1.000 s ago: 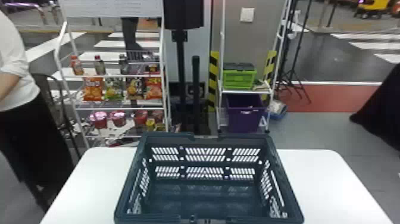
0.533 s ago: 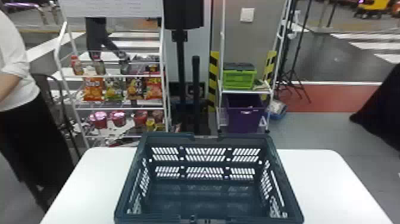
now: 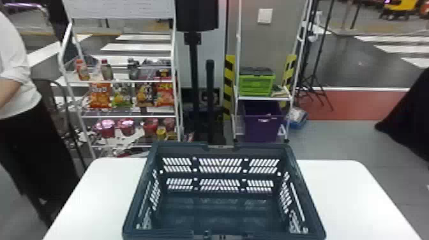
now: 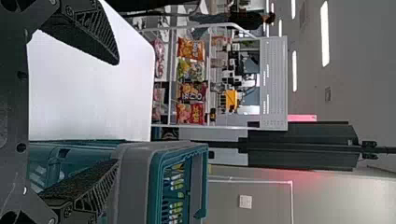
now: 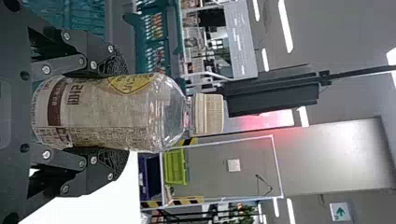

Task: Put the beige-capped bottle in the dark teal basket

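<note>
We find the basket (image 3: 178, 147) on the white worktop (image 3: 344, 198), mouth up, near its middle, slotted walls on all sides. We have the bottle (image 5: 107, 112) in the right gripper (image 5: 125, 114), its two black fingers (image 5: 112, 163) closed on the body from opposite sides. Bottle roughly upright; beige cap (image 5: 209, 114) uppermost, well past the fingertips; printed label facing our wrist camera. We hold it outside the basket; height above the worktop we cannot tell.

Left gripper (image 4: 116, 112): released, fingers spread wide with nothing between them. Seen from its wrist, one finger shows against the worktop, the other in front of part of the basket; contact we cannot tell.

Beyond the worktop, to our left, we note a white rack (image 3: 127, 82) with small bottles above, snack bags (image 3: 99, 95) lower, and cups (image 3: 127, 127) under those. Farther right, a second rack (image 3: 265, 99) bears a green crate (image 3: 257, 84), purple bin (image 3: 263, 127) below.
</note>
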Robot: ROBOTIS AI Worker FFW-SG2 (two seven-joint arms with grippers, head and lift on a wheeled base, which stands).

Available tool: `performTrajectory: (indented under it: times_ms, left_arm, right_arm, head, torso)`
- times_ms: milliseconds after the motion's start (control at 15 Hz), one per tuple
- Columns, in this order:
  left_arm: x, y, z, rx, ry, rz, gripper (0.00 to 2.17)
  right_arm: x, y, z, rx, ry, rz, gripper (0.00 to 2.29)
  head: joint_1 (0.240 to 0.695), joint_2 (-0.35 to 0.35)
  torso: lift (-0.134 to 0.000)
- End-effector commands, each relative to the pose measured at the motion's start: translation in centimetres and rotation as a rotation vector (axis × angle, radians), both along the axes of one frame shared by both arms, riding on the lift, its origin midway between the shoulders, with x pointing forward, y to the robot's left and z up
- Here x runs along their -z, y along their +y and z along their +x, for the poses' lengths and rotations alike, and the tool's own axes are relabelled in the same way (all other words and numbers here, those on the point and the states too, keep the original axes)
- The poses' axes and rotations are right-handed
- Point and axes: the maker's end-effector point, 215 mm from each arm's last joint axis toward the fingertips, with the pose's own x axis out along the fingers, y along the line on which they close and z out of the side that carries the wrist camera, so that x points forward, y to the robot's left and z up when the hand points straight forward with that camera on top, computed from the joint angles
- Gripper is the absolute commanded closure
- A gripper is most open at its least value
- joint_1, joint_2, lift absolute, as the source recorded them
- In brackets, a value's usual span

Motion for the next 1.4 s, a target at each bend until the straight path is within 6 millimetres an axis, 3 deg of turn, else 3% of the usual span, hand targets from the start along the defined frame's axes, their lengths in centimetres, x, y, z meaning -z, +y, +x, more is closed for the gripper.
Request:
performTrajectory:
  times_ms: [0,267,533,800,1000,1333]
  left_arm:
    - [-0.2,0.0,0.1,0.0,-0.004,-0.001,0.14]
    - [-0.2,0.0,0.0,-0.001,-0.005,-0.002,0.14]
    - [-0.5,0.0,-0.2,-0.001,-0.012,-0.005,0.14]
    - [-0.7,0.3,-0.5,-0.007,-0.018,-0.006,0.14]
    - [-0.7,0.6,-0.9,-0.012,-0.021,-0.005,0.14]
    - [-1.1,0.7,-1.1,-0.014,-0.035,-0.009,0.14]
  right_arm:
    - [-3.5,0.5,1.7,-0.011,-0.045,0.0,2.21]
    - [-6.6,1.3,5.5,-0.028,-0.04,0.01,2.21]
    - [-7.1,3.6,10.7,-0.055,0.054,0.029,2.21]
    - [-6.1,7.7,15.9,-0.094,0.2,0.009,2.21]
    - [-3.6,10.4,18.6,-0.133,0.371,-0.065,2.21]
    - [0.3,13.1,21.1,-0.173,0.604,-0.171,2.21]
  head:
    - [0.499,0.0]
    - [0.499,0.0]
    - [0.499,0.0]
    - [0.499,0.0]
    - [0.499,0.0]
    - [0.499,0.0]
  torso:
    - [0.0]
    - [0.0]
    - [0.0]
    - [0.0]
    - [0.0]
    - [0.0]
